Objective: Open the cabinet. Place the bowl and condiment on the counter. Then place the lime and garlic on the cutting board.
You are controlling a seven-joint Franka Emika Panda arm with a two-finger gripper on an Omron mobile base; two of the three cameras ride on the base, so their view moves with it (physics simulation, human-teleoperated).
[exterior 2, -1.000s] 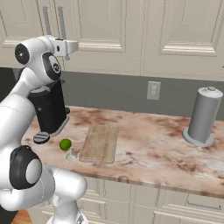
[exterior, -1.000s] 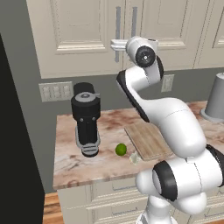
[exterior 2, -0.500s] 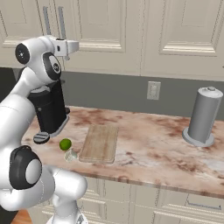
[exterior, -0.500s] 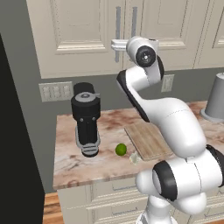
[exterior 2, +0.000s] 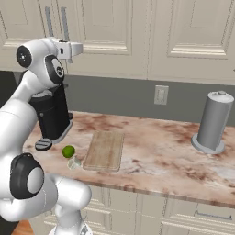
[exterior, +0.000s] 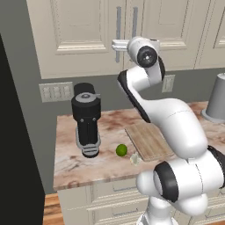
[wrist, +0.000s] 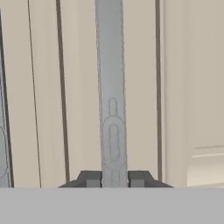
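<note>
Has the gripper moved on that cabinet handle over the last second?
No. The gripper stays shut on the handle, near its lower end as before.

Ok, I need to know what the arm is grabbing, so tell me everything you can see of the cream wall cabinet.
The cream wall cabinet hangs above the pinkish-brown marble counter. It looks like painted wood, with two raised-panel doors that meet at a centre seam, each bearing a long vertical grey metal bar handle. Both doors appear shut. The dark two-finger gripper is closed on the lower end of the right door's handle.
</note>
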